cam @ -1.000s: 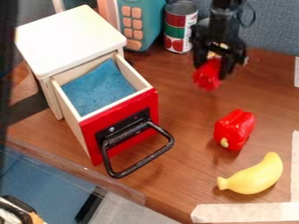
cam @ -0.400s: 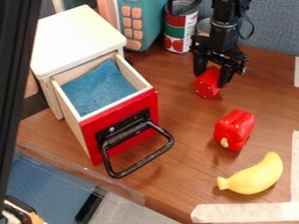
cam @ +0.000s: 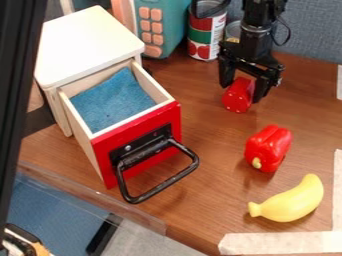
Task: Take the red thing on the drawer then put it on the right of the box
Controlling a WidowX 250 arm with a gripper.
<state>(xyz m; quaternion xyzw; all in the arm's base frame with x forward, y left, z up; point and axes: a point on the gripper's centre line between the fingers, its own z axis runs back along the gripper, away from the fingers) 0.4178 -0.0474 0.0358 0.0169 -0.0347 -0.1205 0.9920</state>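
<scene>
The black gripper (cam: 244, 92) hangs down at the upper right of the camera view, its fingers spread a little around the red thing (cam: 237, 96). This small red piece with dots on its face appears to rest on the table, to the right of the box (cam: 83, 42). The box is white, and its red-fronted drawer (cam: 137, 145) is pulled out, with a blue cloth (cam: 113, 102) inside. Whether either finger still touches the red piece is hard to tell.
A red toy pepper (cam: 268, 148) lies in front of the gripper, with a yellow banana (cam: 288, 201) nearer the front edge. Behind stand a tin can (cam: 204, 37) and a teal toy with orange buttons (cam: 163, 25). The black drawer handle (cam: 160, 175) juts forward.
Since the earliest frame, the gripper and the red thing have come down slightly. The fingers have parted a little since the middle frame, and the red thing has tilted slightly.
</scene>
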